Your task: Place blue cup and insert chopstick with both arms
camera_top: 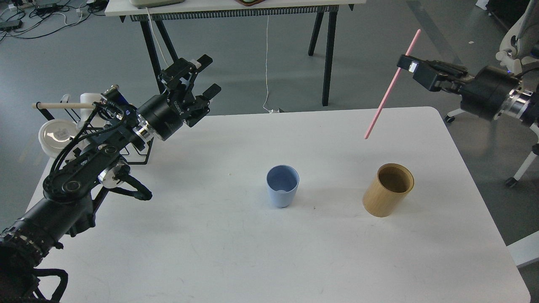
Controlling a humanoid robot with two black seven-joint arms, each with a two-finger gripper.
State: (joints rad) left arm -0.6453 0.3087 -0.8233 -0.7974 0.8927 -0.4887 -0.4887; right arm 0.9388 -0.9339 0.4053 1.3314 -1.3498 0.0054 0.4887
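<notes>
The pale-blue cup (282,185) stands upright and empty at the middle of the white table (236,261). My right gripper (405,64) is raised high at the upper right, shut on the pink chopstick (385,99), which hangs slanted in the air, its lower tip above and left of the tan cylinder. My left gripper (205,77) is open and empty, raised over the table's far left edge, well away from the cup.
A tan wooden-looking cylinder (388,190) stands upright and empty right of the cup. A black wire rack (76,115) with a pale wooden rod and a white cup stands at the table's far left. A dark-legged table and a white chair are behind.
</notes>
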